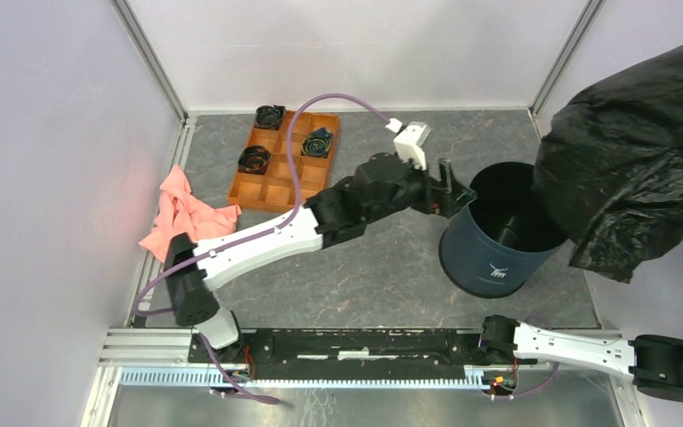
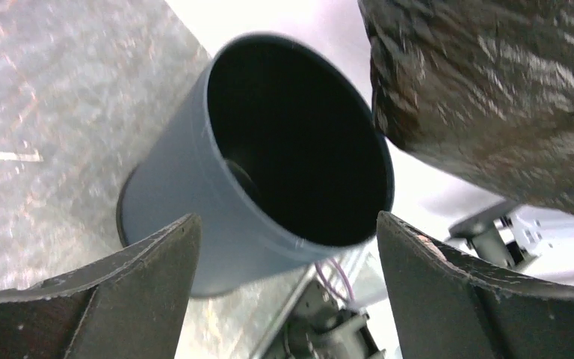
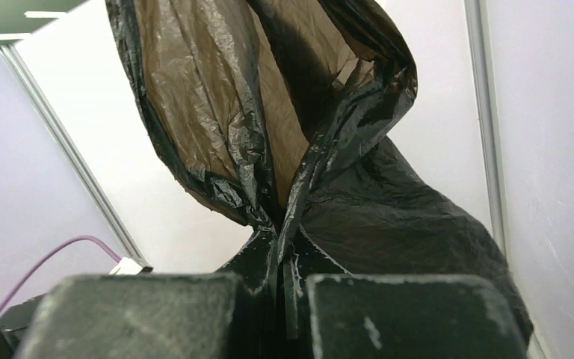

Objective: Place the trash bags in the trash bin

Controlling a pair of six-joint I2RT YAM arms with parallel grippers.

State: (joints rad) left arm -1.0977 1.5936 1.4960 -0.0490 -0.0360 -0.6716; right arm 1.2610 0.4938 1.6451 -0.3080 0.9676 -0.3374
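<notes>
1. Enclosure: pale wall panels [image 1: 365, 49] bound a grey, stone-patterned surface [image 1: 382, 267] on the left, far and right sides.
2. Trash bin [image 1: 498, 231]: a dark navy, tapered round bucket with a small white logo on its near side. It stands near the right edge of the surface, about midway between the near and far edges, mouth upward.
3. Trash bag [image 1: 631, 160]: a large mass of glossy, wrinkled black film, held in the air over the right edge of the surface. In the top view its left side overlaps the right part of the bin rim, and its lowest point hangs just right of the bin. No part of the bag is seen inside the bin.
4. Right hand [image 3: 280, 299]: the fingers are clamped together on a gathered fold of the trash bag, which rises and billows above them. In the top view the bag hides only part of this hand.
5. Left hand [image 1: 452, 191]: the fingers are spread wide and hold nothing. It sits just beside the left rim of the bin; contact with the rim cannot be confirmed. The left wrist view shows the bin mouth between the two fingers.
6. Other items:
   - Orange tray [image 1: 285, 160] near the far-left corner, with three black rolls [image 1: 269, 116] in its compartments.
   - Pink cloth [image 1: 182, 213], crumpled at the left edge.
</notes>
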